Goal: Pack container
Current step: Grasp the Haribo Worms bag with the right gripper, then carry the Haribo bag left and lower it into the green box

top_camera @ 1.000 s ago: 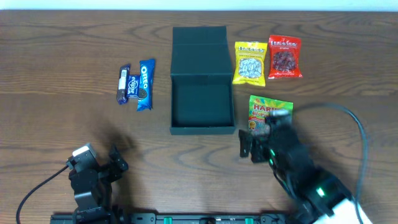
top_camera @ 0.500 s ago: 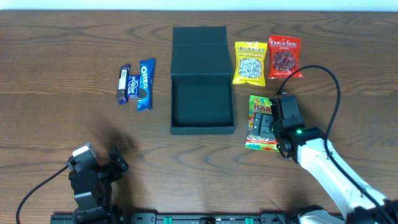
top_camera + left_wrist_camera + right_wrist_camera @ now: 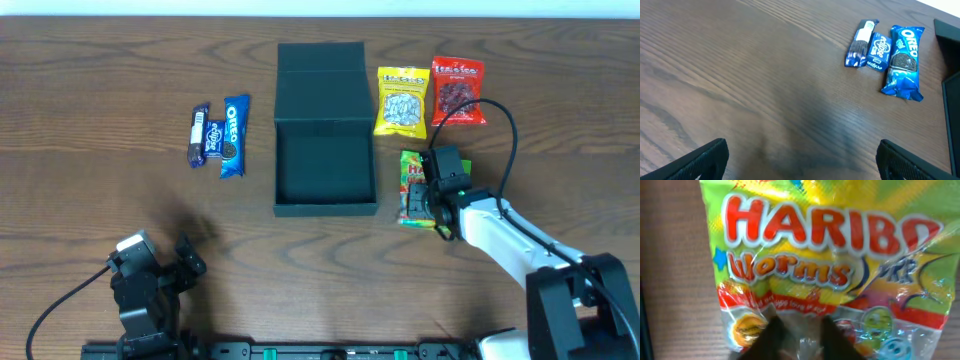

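Note:
The container is a dark green square box in the middle of the table. It stands open, with its lid raised behind it and nothing showing inside. Just right of it lies a Haribo Worms packet. My right gripper is down on the packet's lower part. Its dark fingers stand close together with the clear foil pinched between them. My left gripper hangs wide open over bare wood at the front left, holding nothing.
An Oreo packet, a small blue packet and a dark bar lie left of the box. A yellow snack bag and a red one lie at its back right.
My right arm swung from the front right up over the Haribo packet, came down on it, and its jaws went from wide open to pinched on the foil. The left arm stayed still.

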`<move>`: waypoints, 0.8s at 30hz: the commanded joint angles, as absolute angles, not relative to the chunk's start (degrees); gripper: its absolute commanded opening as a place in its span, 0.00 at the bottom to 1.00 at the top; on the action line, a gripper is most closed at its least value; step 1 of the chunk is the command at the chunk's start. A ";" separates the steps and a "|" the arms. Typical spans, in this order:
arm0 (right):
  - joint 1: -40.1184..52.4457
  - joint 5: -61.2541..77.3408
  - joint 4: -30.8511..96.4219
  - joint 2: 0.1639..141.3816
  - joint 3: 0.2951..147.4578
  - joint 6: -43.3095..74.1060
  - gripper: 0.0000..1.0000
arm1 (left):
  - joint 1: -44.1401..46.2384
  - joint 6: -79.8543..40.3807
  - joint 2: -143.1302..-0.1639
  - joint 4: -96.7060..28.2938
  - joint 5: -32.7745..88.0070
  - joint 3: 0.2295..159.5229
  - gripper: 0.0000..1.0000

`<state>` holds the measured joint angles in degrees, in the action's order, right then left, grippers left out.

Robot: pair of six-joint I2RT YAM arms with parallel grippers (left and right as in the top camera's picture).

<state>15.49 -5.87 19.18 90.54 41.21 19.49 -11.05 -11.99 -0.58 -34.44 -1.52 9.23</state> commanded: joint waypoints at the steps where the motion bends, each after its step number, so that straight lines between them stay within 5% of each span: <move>1: 15.18 -3.92 19.68 92.90 40.10 19.27 0.06 | -11.22 -11.60 -0.23 -34.46 -1.91 8.78 0.95; 11: 15.18 1.10 19.94 91.74 40.21 19.22 0.01 | -11.22 -11.60 -0.23 -34.46 -1.91 8.78 0.95; 24: 17.26 0.91 34.11 68.66 53.17 21.58 0.01 | -11.22 -11.60 -0.23 -34.46 -1.91 8.78 0.95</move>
